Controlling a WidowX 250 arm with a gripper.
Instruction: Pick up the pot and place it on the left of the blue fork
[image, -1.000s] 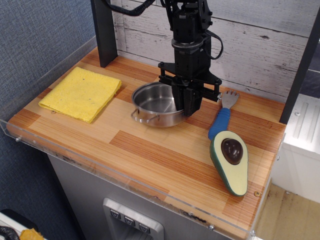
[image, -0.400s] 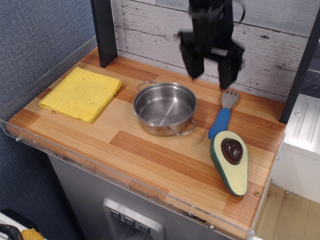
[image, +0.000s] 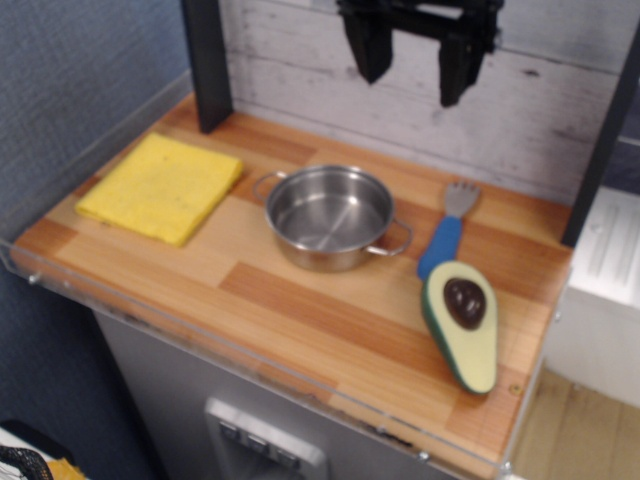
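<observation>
The shiny steel pot (image: 329, 216) stands upright on the wooden counter (image: 300, 310), just left of the blue fork (image: 444, 235). The fork has a blue handle and a grey pronged head that points to the back wall. My gripper (image: 413, 72) hangs high above the counter near the top edge of the view, above and behind the pot and fork. Its two dark fingers (image: 367, 45) are spread apart and hold nothing.
A yellow cloth (image: 160, 185) lies at the left. A green avocado half with a brown pit (image: 461, 320) lies in front of the fork. A black post (image: 205, 60) stands at the back left. A clear rim (image: 250, 352) runs along the counter's front edge.
My gripper let go of the pot's right rim, opened and rose well clear to the top of the view. The pot has turned, its handles now at left and right.
</observation>
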